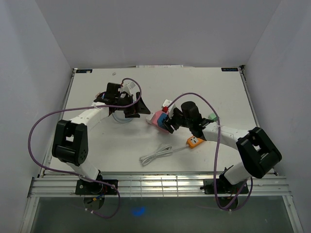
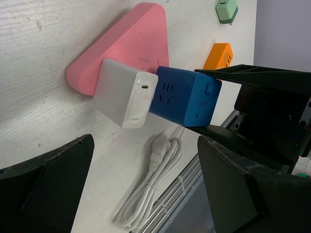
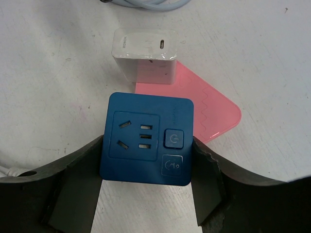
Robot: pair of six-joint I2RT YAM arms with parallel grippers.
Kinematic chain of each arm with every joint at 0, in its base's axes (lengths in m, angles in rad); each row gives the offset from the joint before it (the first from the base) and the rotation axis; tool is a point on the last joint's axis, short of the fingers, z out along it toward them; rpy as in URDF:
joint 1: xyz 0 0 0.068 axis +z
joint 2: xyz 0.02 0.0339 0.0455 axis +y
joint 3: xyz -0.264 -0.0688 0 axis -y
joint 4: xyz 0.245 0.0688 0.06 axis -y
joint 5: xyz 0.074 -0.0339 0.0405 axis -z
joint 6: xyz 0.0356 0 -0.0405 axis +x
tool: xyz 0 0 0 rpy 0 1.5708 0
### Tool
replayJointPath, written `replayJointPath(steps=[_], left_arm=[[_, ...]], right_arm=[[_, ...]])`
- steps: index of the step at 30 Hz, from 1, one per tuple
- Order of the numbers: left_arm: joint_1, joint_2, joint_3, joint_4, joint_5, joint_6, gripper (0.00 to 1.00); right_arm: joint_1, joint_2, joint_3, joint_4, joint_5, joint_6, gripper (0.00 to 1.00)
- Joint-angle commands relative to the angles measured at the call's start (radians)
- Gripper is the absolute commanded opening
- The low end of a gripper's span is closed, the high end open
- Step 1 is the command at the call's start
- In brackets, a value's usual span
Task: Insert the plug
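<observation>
Two black fingers [image 3: 73,184] of the right gripper [image 3: 146,170] are partly closed on the sides of a blue cube socket [image 3: 146,138], one on each flank. The cube's socket face and its two buttons turn toward the wrist camera. The cube is held above the pink triangular power strip [image 3: 209,109], which lies flat near the middle of the table [image 1: 218,87]. A white charger [image 3: 143,53] stands at the strip's left end, its USB-C port facing up. In the left wrist view the cube overlaps the charger's edge; whether the two touch cannot be told. Whether the cube's underside has reached the strip is hidden as well.

Just left of the strip, the left gripper [image 2: 141,189] has its jaws spread as wide as they go, with nothing between them. It points toward the strip and the cube.

To the right of the right gripper, an orange adapter [image 1: 195,141] lies on the near side and a green adapter [image 1: 212,117] a little farther back. A coiled white cable [image 1: 158,154] rests on the table nearer the arm bases, between the two arms.
</observation>
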Motion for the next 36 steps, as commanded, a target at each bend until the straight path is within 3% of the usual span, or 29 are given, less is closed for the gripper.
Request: replayJointPath(steps=[1,11,22,36], left_arm=[[-0.005,0.005,0.045,-0.005,0.025,0.017,0.98],[-0.006,0.015,0.051,-0.014,0.031,0.02,0.98],[-0.007,0.053,0.062,-0.022,0.038,0.023,0.98],[-0.025,0.096,0.075,-0.051,-0.024,0.029,0.98]], right_arm=[[-0.005,0.016,0.003,0.051,-0.036,-0.01,0.08],[-0.002,0.026,-0.009,0.037,-0.042,0.005,0.08],[0.072,0.039,-0.038,0.067,0.129,0.003,0.08],[0.123,0.086,-0.072,0.147,0.174,0.045,0.08]])
